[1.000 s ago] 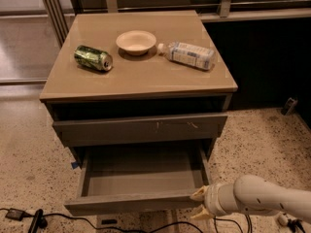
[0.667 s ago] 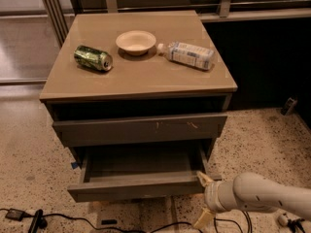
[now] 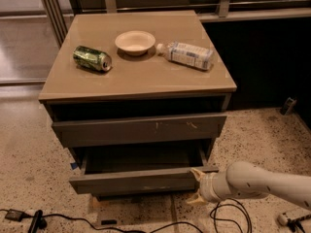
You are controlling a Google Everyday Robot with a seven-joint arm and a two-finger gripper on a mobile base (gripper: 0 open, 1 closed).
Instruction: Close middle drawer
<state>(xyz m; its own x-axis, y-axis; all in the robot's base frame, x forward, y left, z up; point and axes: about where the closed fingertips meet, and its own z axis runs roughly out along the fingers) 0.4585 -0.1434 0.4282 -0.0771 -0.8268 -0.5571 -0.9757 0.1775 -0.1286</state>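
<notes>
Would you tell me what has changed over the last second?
The middle drawer has slid partway into the cabinet, with the gripper following at its front's right end. Nothing was grasped or released. The can, bowl and bottle on top and the scratched drawer front stayed put.

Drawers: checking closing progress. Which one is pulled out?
The lower, middle drawer, grey inside showing; the scratched drawer above sits pushed in. The claw is by the lower one's right front corner.
</notes>
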